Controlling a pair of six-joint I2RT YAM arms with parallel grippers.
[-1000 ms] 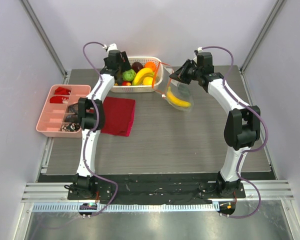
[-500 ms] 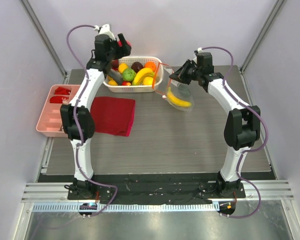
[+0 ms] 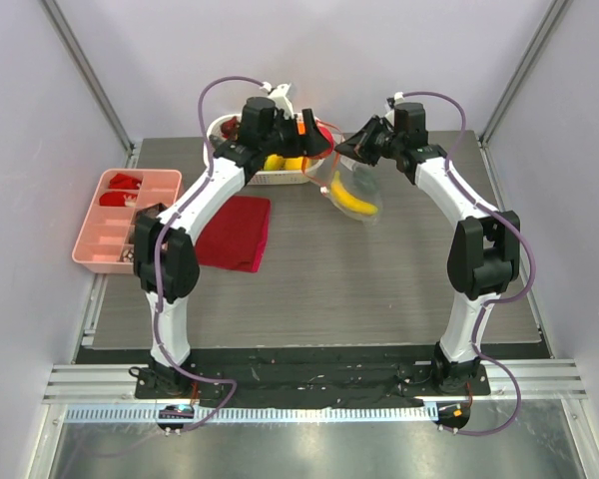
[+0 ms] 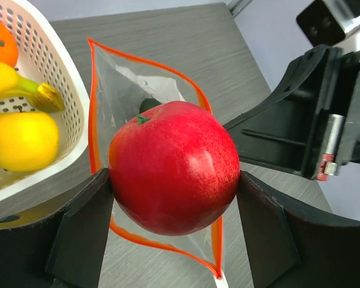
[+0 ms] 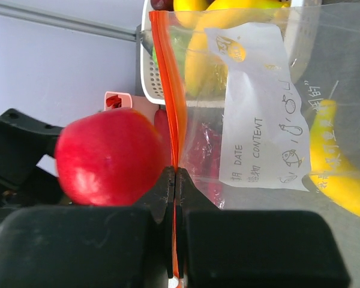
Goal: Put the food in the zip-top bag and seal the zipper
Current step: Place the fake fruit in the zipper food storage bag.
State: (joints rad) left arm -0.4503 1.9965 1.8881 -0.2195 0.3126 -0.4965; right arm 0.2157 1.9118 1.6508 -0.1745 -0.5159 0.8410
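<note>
My left gripper is shut on a glossy red apple and holds it over the open mouth of the clear zip-top bag. The apple also shows in the right wrist view and the top view. My right gripper is shut on the bag's orange-red zipper strip and holds the bag up off the table. A yellow banana lies inside the bag, beside its white printed label.
The white slotted basket with more food stands just left of the bag at the back of the table. A folded dark red cloth lies to the left, and a pink divided tray at the far left.
My left arm has lifted the red apple out of the basket and swung right, to the bag's mouth. The right gripper and the bag have stayed in place.
</note>
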